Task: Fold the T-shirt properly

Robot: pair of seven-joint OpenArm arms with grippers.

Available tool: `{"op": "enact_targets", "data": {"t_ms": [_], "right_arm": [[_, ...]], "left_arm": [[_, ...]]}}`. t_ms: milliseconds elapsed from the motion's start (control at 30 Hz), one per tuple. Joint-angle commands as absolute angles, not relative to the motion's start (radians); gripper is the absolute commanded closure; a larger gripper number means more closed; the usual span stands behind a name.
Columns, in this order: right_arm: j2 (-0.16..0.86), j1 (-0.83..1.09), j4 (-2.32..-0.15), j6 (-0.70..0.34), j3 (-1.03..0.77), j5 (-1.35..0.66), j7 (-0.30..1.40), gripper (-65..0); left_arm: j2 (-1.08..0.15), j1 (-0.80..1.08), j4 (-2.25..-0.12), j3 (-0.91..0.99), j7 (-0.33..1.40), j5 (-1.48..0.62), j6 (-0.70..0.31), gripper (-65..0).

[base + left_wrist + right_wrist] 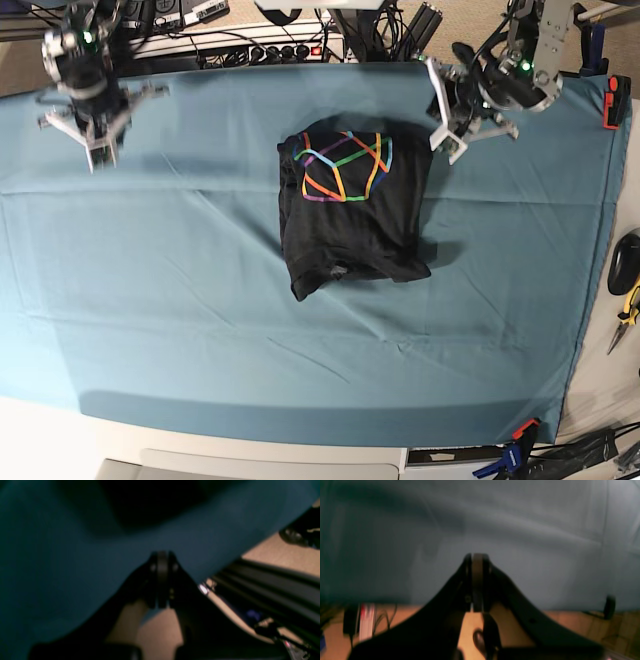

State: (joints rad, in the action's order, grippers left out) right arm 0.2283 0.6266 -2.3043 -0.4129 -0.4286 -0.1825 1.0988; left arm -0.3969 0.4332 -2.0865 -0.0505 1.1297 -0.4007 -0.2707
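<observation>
Teal cloth (180,300) spread flat across a wide table, faint creases running over it, cables and power strips (250,45) crowded along the far edge. Near the middle, slightly toward the far side: the T-shirt (352,205), dark charcoal-black, folded into a compact upright rectangle with its multicoloured line print (345,165) facing up on the far half. Lower hem edge a little uneven, one corner poking out at the near right. Not touched by either arm.

At the far left of the overhead view, the right gripper (95,150), raised above the cloth and well apart from the shirt, jaws pressed together with nothing between them. Same seen from its wrist camera: right gripper (477,557), two dark fingers meeting in a closed point, blurred grey-teal cloth (520,542) beyond, a strip of wooden floor (570,622) below.

At the far right of the overhead view, the left gripper (448,140), just beside the shirt's far right corner but clear of it, jaws likewise closed and empty. From its wrist camera: left gripper (162,557), fingers shut tight, dark teal cloth (50,567) behind, a blurred black shape at the top that cannot be made out, wooden floor (282,555) at right.

At the right table edge: clamps (617,100), and hand tools (628,310).
</observation>
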Motion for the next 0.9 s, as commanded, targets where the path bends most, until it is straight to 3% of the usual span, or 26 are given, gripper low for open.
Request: {"op": "enact_targets", "data": {"t_ms": [0,200,400,700,867], "right_arm": [[0.236,0.669,-2.325,-0.41,-0.445,-0.189,1.087,0.0],[0.235,0.854,-2.321,-0.411,-0.476,-0.191,1.077,0.0],[0.235,0.889,-2.255,-0.411,-0.475,-0.191,1.046,0.0],[0.236,0.821,-1.869,-0.411,-0.475,-0.195,0.993,0.0],[0.25,0.738,-1.654,-0.411,-0.475,-0.232,0.99,0.0]], "left_arm": [[-0.415,0.451,-2.105,-0.047,1.129,-0.407,-0.269,0.0],[-0.489,0.586,-2.105,-0.047,1.132,-0.385,-0.269,0.0],[-0.526,0.694,-2.105,-0.047,1.117,-0.305,-0.239,0.0],[-0.533,0.795,-2.105,-0.047,1.091,-0.22,-0.216,0.0],[-0.532,0.801,-2.09,-0.047,1.077,-0.177,-0.154,0.0]]}}
